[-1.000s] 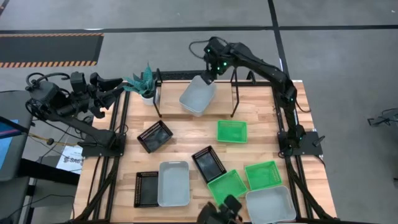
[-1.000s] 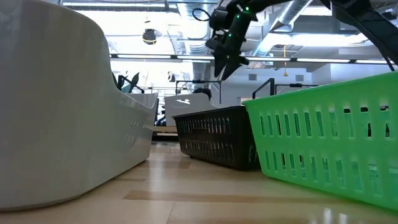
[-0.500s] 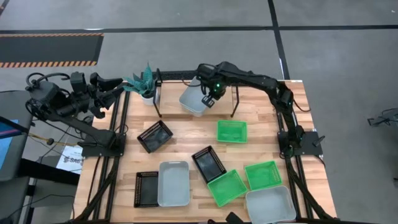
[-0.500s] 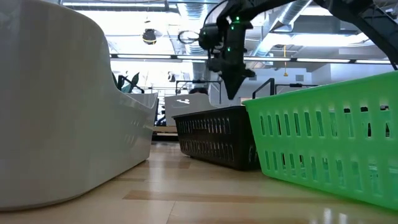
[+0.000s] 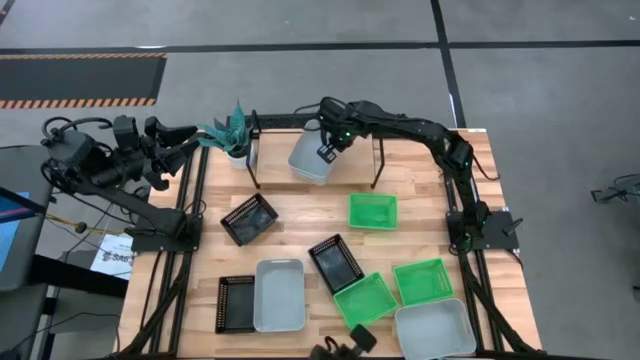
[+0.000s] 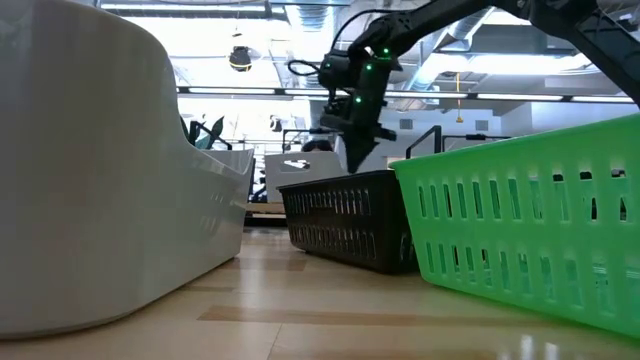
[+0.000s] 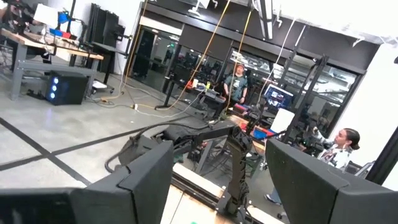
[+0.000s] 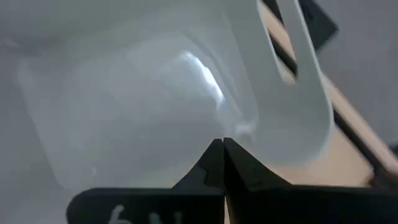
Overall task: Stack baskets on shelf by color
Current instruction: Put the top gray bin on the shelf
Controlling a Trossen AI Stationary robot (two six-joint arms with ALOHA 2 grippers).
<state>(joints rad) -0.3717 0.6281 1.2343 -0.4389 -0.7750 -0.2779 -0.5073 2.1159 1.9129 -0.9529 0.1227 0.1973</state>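
Note:
A grey-white basket (image 5: 312, 160) lies on the shelf (image 5: 285, 122) at the table's far edge, between the shelf's black uprights. My right gripper (image 5: 327, 152) is shut and points steeply down into this basket (image 8: 124, 106); in the low view it (image 6: 354, 160) hangs behind a black basket (image 6: 345, 220). Loose on the table lie two more grey-white baskets (image 5: 279, 294) (image 5: 434, 328), three green ones (image 5: 372, 211) (image 5: 422, 281) (image 5: 364, 300) and three black ones (image 5: 248, 218) (image 5: 336, 263) (image 5: 233, 303). My left gripper (image 5: 190, 135) waits open beyond the table's left edge. My right gripper's shut fingertips (image 8: 222, 146) stand inside the grey-white basket on the shelf, over its floor (image 8: 186, 118) toward its far right corner, coming from above. I cannot tell whether they touch the floor.
A teal spiky potted plant (image 5: 232, 135) stands at the shelf's left end, close to my left gripper. Bare wood shows to the shelf's left and right and between the shelf and the loose baskets. People stand in the room beyond the table (image 7: 236, 81).
My right gripper has come down from above the shelf basket's far right rim into the basket, and a little toward the table's left edge. The basket stays on the shelf.

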